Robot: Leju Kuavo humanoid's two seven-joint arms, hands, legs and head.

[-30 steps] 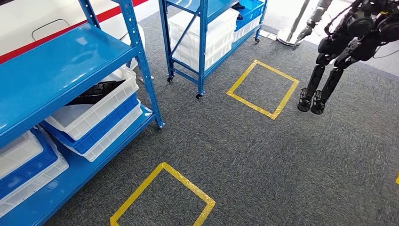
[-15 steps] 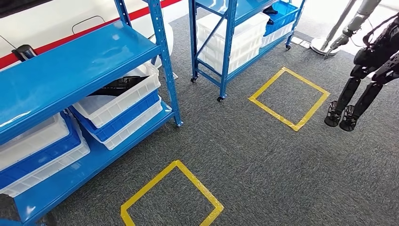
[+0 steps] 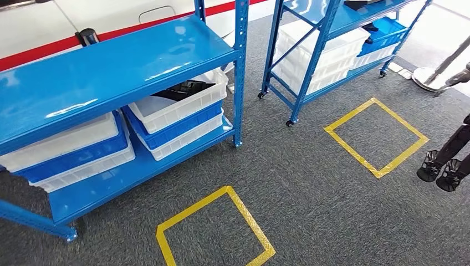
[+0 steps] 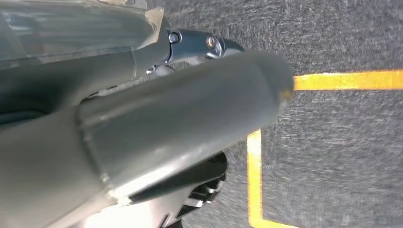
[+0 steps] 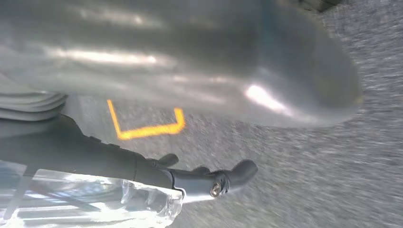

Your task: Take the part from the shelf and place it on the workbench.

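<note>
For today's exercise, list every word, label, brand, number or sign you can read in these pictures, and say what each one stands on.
None: no readable text on the blue shelves, the white and blue bins, the carpet or the yellow tape squares. The tape squares are plain floor outlines without lettering.

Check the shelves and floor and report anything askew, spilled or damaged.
Nothing is spilled or visibly damaged. One oddity: a black part lies tilted in the top white bin on the near shelf, with one end poking above the rim. The other bins sit stacked squarely, and the yellow tape squares on the carpet look intact.
</note>
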